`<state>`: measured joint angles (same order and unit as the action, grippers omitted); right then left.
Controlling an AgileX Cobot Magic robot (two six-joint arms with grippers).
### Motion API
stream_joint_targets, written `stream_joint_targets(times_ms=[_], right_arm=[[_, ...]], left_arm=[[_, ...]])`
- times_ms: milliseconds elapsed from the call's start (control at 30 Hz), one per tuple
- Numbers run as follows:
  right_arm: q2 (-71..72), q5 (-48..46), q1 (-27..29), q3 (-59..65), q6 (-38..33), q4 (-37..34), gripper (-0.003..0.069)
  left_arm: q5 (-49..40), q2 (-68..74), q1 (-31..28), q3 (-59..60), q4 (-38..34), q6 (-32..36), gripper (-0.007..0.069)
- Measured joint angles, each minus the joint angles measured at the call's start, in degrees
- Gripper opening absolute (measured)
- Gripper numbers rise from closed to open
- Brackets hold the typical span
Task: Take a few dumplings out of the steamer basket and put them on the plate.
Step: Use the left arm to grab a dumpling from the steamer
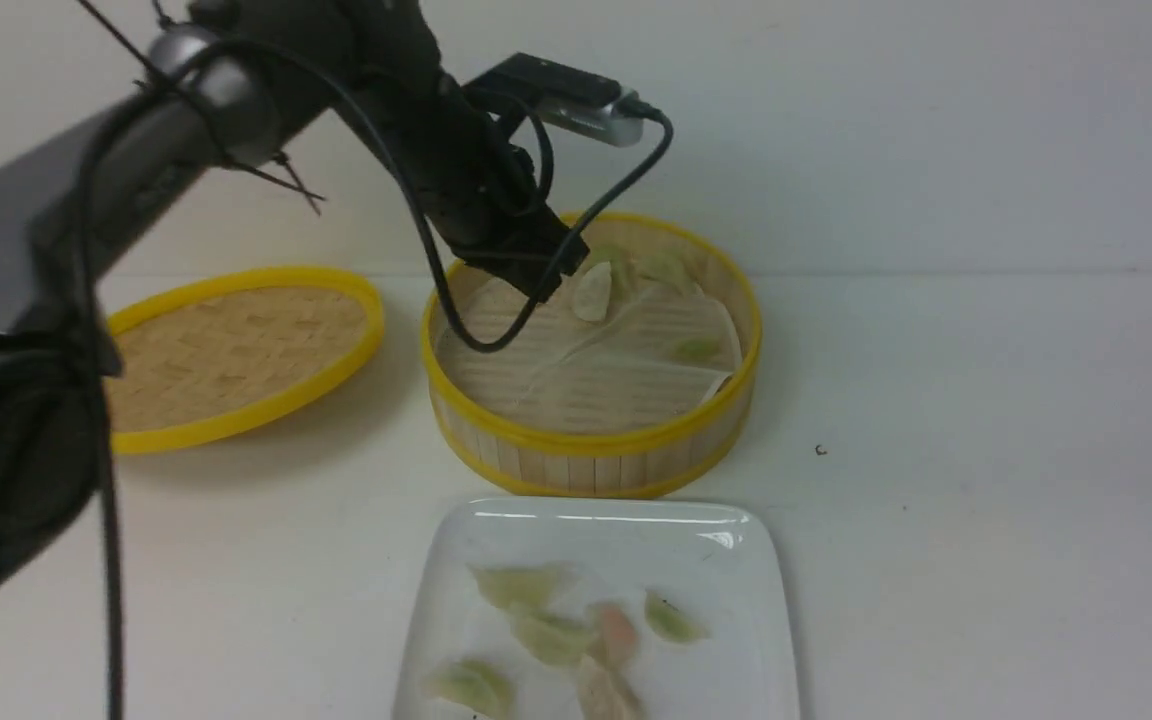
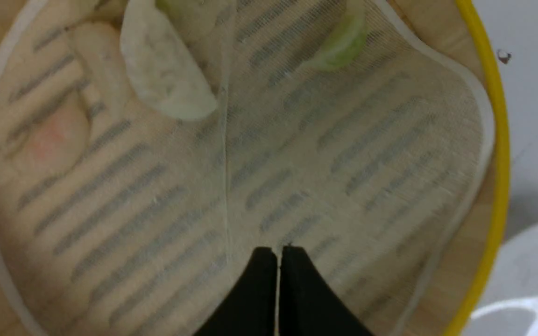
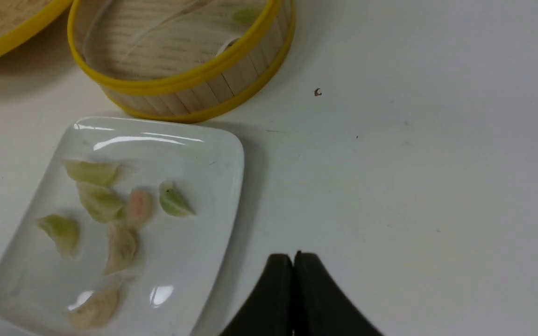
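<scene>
The steamer basket [image 1: 591,440] stands mid-table with a white paper liner [image 2: 297,154]. In it lie a whitish dumpling [image 1: 593,291], a green one [image 1: 696,349] and pale ones at the far wall [image 1: 661,268]. The left wrist view shows the whitish dumpling [image 2: 164,79], the green one [image 2: 341,44] and a pinkish one on the paper [image 2: 49,140]. My left gripper [image 2: 277,252] is shut and empty above the liner, reaching in over the basket [image 1: 541,285]. The plate [image 1: 746,620] holds several dumplings [image 1: 546,635]. My right gripper [image 3: 293,257] is shut and empty over bare table beside the plate [image 3: 213,186].
The shallow woven lid [image 1: 236,350] with its yellow rim lies left of the basket. A small dark speck [image 1: 820,450] marks the white table right of the basket. A wall runs close behind the basket.
</scene>
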<state>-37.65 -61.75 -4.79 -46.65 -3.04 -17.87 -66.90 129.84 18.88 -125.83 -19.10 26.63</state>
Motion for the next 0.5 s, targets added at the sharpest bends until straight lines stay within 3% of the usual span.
stream_joint_targets(times_ms=[167,300,467,500], right_arm=[[0.0,0.0,0.0,0.0,0.8,0.7,-0.0012],[0.0,0.0,0.0,0.0,2.6,1.3,-0.0012],[0.0,0.0,0.0,0.0,3.8,1.5,-0.0012],[0.0,0.0,0.0,0.0,3.8,1.5,-0.0012]], left_arm=[[-1.5,9.2,0.9,-13.0,1.2,1.4,-0.0001],[-1.4,16.4,1.2,-22.3,2.2,1.9,0.0098],[3.3,20.7,1.3,-24.0,3.0,2.1,0.0344],[3.5,20.8,1.3,-24.0,3.0,2.1,0.0344]])
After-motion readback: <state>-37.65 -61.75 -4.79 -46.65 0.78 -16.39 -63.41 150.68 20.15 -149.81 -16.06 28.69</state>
